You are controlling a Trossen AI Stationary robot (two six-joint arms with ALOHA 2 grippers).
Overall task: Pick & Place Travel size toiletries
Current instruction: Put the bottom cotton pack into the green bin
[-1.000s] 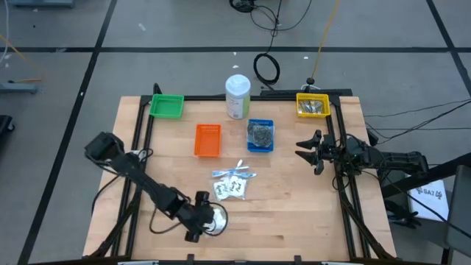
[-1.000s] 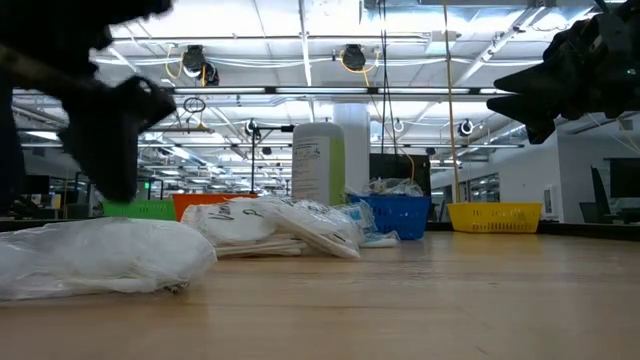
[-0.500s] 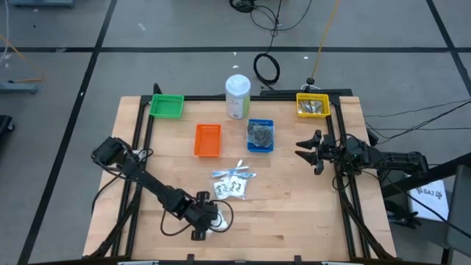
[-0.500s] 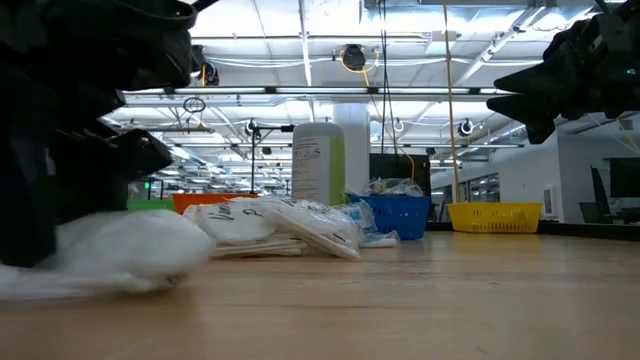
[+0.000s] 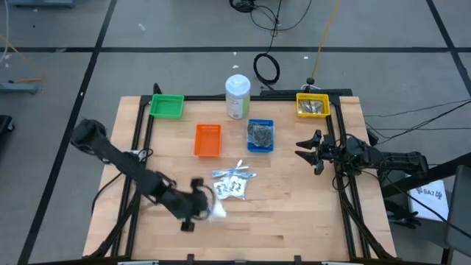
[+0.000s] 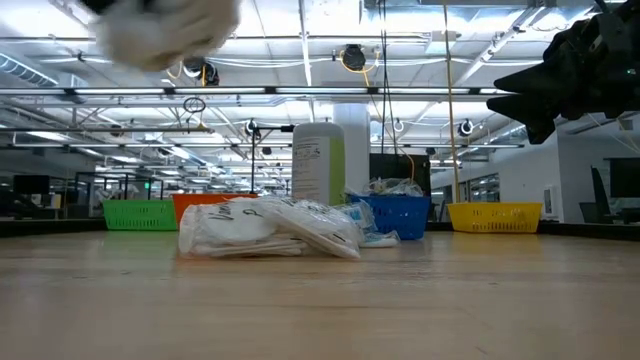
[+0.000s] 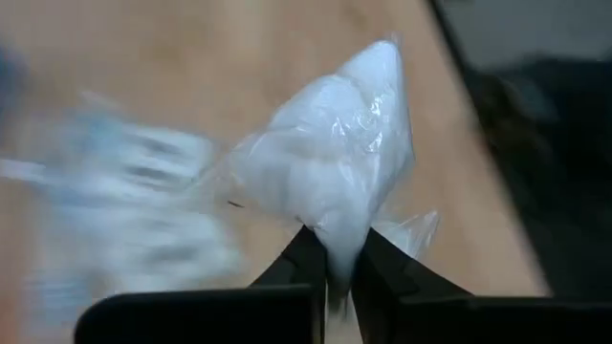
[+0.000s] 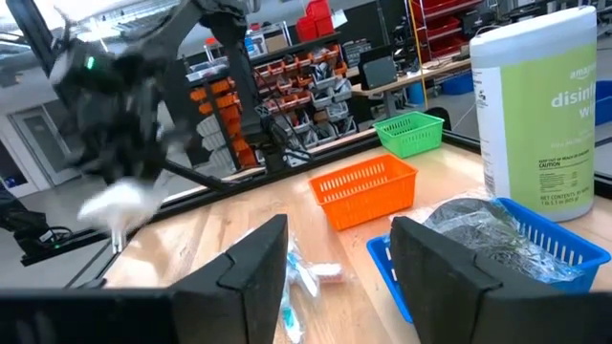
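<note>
Thin pinch on the lifted white wad (image 7: 335, 182)

Left gripper (image 7: 337, 263) pinches 1 bag corner above the bench's front-left part – it could slip free; right gripper (image 5: 309, 153), spread, waits near the right edge.

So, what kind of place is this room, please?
Probably a robotics lab or workshop: shelves with red and orange storage bins, rows of ceiling strip lights, and loose black cables on the grey floor.
</note>
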